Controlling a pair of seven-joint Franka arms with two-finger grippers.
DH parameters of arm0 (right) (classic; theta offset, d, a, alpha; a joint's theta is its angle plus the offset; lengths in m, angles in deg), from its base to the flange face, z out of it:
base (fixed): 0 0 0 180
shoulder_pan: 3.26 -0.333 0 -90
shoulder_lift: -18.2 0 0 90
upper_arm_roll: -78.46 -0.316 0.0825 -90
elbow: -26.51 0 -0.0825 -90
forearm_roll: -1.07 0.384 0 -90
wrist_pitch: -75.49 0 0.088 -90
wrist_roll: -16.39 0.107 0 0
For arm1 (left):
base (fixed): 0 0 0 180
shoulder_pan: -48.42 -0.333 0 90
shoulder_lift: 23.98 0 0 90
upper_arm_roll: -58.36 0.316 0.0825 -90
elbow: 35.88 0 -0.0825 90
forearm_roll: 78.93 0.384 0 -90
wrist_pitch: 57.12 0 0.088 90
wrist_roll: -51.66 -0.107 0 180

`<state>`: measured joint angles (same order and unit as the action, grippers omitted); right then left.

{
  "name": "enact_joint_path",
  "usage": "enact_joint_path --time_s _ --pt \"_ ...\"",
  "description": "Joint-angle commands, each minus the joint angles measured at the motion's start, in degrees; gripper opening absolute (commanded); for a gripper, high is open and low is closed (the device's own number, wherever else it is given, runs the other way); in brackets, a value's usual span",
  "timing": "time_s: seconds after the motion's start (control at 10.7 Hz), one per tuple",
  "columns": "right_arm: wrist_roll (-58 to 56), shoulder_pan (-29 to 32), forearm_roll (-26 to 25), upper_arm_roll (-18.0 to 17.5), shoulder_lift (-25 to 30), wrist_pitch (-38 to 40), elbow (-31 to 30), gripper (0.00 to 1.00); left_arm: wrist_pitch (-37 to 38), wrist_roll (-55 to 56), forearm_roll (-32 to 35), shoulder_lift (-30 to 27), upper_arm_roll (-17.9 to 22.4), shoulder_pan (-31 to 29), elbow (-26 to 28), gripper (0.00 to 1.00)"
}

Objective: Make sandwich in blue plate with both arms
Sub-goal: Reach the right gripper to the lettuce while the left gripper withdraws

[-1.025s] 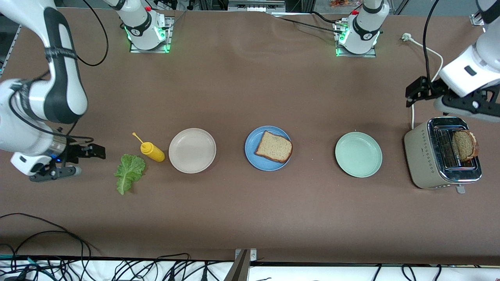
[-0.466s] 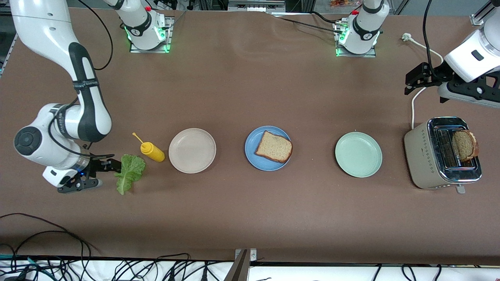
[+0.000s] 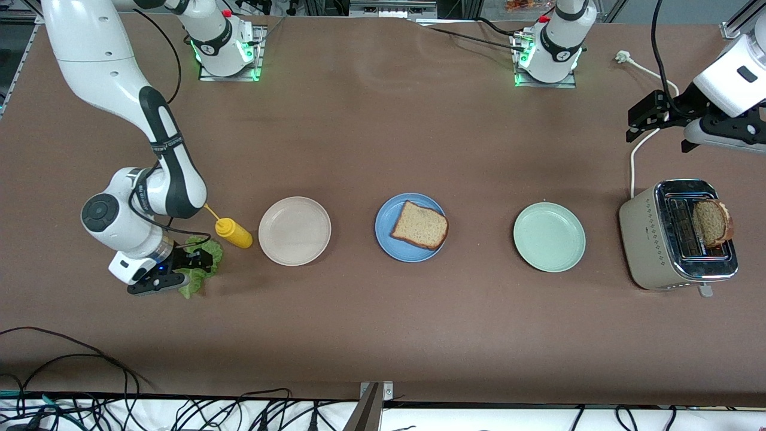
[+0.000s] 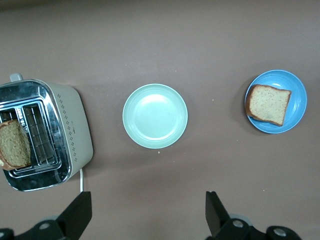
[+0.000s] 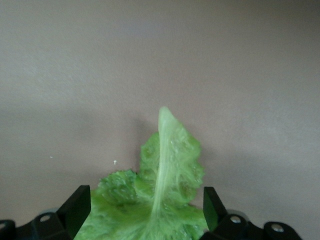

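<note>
The blue plate lies mid-table and carries one brown bread slice. A second bread slice stands in the toaster at the left arm's end. The green lettuce leaf lies flat on the table at the right arm's end. My right gripper is down over it, open; in the right wrist view the lettuce lies between the fingers of this gripper. My left gripper hangs open and holds nothing, over bare table beside the toaster. The left wrist view shows the left gripper and the blue plate.
A yellow squeeze bottle lies right beside the lettuce, then a beige plate. A pale green plate sits between the blue plate and the toaster. The toaster's white cord runs toward the left arm's base.
My right arm has come down and brought its open gripper over the lettuce. My left gripper has drawn away from the toaster toward the bases.
</note>
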<state>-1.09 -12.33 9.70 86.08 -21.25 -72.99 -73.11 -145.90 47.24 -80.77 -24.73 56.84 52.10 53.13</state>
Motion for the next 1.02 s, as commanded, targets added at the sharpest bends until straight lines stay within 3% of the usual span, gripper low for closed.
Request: enact_joint_path --time_s 0.0,0.09,0.19,0.37,0.47,0.56,0.93 --pt "-2.81 0.19 0.86 -0.23 0.69 -2.86 -2.34 1.0 0.62 0.73 -1.4 -1.0 -0.05 -0.16 -0.58 1.0" --pt "-2.91 0.19 0.78 -0.23 0.43 -2.86 -2.34 0.96 0.62 0.73 -1.4 -1.27 0.12 -0.08 -0.58 1.0" --pt "-3.17 0.19 0.69 -0.32 0.42 -2.78 -2.34 0.81 0.53 0.99 -1.4 -1.27 0.12 -0.08 -0.58 1.0" --pt "-7.1 0.19 0.78 -0.32 0.42 -2.6 -2.34 0.28 0.36 1.34 -1.4 -1.27 -0.31 -0.08 -0.58 1.0" --pt "-7.48 0.28 0.78 -0.32 0.42 -2.51 -2.34 0.08 0.27 2.13 -1.4 -1.27 -0.32 -0.08 -0.58 1.0" --pt "-7.04 0.36 0.86 -0.23 0.42 -2.51 -2.34 0.0 0.27 2.48 -1.4 -1.27 -0.32 -0.08 -0.58 1.0" --pt "-8.7 0.28 0.78 -0.23 0.86 -1.29 -1.9 0.0 0.35 3.36 -1.4 -2.5 -1.11 0.01 -0.58 1.0"
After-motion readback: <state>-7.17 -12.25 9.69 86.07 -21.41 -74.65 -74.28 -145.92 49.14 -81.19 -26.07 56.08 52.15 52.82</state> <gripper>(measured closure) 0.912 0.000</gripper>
